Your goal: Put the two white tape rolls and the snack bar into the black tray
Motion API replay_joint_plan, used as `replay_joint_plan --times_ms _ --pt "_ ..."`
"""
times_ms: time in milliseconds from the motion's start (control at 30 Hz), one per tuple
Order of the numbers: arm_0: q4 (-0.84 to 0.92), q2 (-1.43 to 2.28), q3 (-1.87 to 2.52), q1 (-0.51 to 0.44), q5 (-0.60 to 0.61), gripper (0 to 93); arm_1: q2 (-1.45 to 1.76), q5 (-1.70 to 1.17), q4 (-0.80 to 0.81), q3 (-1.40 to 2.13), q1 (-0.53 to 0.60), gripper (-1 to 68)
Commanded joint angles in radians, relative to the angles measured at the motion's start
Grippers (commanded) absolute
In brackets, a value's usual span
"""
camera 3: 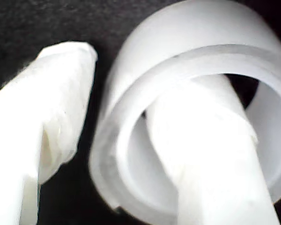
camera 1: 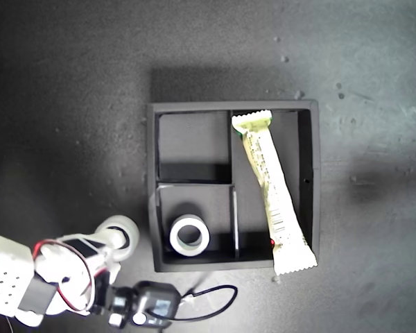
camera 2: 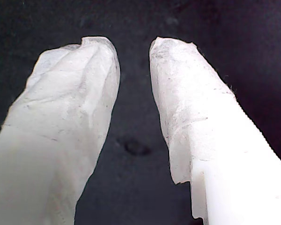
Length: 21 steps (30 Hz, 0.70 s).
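The black tray [camera 1: 152,180] sat on a dark table [camera 1: 69,90] near the middle of the exterior view. One white tape roll [camera 1: 189,235] lay flat in the small compartment nearest the exterior view's bottom, on the tray's left half as that view showed it. The small compartment above it held nothing that I could see. The snack bar [camera 1: 272,191] lay slanted along the long compartment on the exterior view's right, its lower crimped end riding up over the tray wall and out onto the table.

The other tape roll [camera 1: 119,234] was outside the tray, just beside its left wall in the exterior view, at the tip of the white arm [camera 1: 14,277] there. In the second wrist view my second gripper [camera 3: 145,108] had one finger [camera 3: 210,154] pushed through the hole of this roll [camera 3: 131,154] and the other finger outside its wall, with a dark gap between that finger and the roll, so the fingers were spread.

My first gripper [camera 2: 133,56] showed only in its own wrist view, its two wrapped fingers [camera 2: 70,108] apart over bare dark table, holding nothing
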<state>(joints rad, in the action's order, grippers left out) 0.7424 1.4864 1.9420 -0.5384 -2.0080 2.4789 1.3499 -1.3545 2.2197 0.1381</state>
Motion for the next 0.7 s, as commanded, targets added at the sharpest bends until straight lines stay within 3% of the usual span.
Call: replay_joint_plan --times_ms 0,200,400,667 --pt "-0.049 0.046 0.037 0.012 -0.048 0.0 0.104 0.017 0.02 0.032 0.017 2.5" --pt "0.253 0.193 -0.086 0.057 0.012 0.0 0.14 0.043 0.064 0.12 0.052 2.3" --pt "0.571 0.276 -0.345 0.176 0.178 0.0 0.147 0.107 0.16 0.273 0.066 0.1" --pt "0.716 0.213 -0.641 0.339 0.413 0.0 0.497 0.196 0.249 0.591 0.058 0.0"
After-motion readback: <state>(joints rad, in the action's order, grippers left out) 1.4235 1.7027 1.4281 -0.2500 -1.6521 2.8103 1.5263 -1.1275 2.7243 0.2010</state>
